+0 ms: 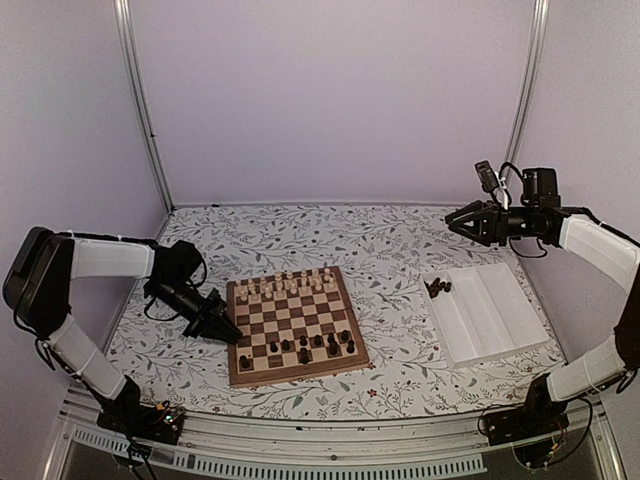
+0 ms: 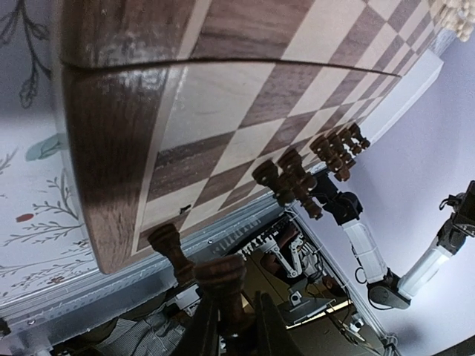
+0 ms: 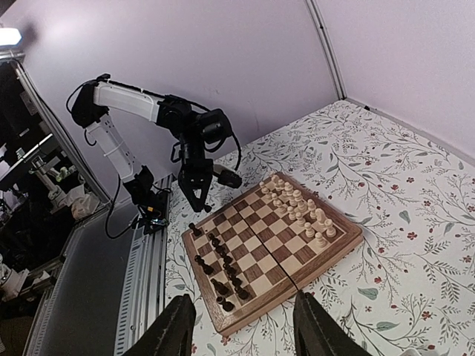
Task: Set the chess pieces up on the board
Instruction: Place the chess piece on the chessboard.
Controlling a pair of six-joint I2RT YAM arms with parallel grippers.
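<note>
left gripper (image 1: 228, 332) clamped on one dark chess piece (image 2: 221, 276), at left edge of board (image 1: 290, 318), left of and below frame centre. Other chess pieces (image 1: 318, 344): near-black turned wood, on near rows; a few in tray (image 1: 490, 322) corner, right side. right gripper (image 3: 245, 326) fingers apart, upper right, in the air.

This is a robotics lab test cell. Plain pale lilac panels (image 1: 330, 100) framed by aluminium posts (image 1: 142, 100) wall in a bench (image 1: 400, 250) covered with leaf-patterned cloth, and a left arm (image 1: 100, 260) and a right arm (image 1: 600, 245) are bolted to a metal rail (image 1: 330, 440) at its near edge. Past the open side, the right wrist view shows cluttered equipment shelves (image 3: 30, 193) under a bright lamp (image 3: 9, 35).
</note>
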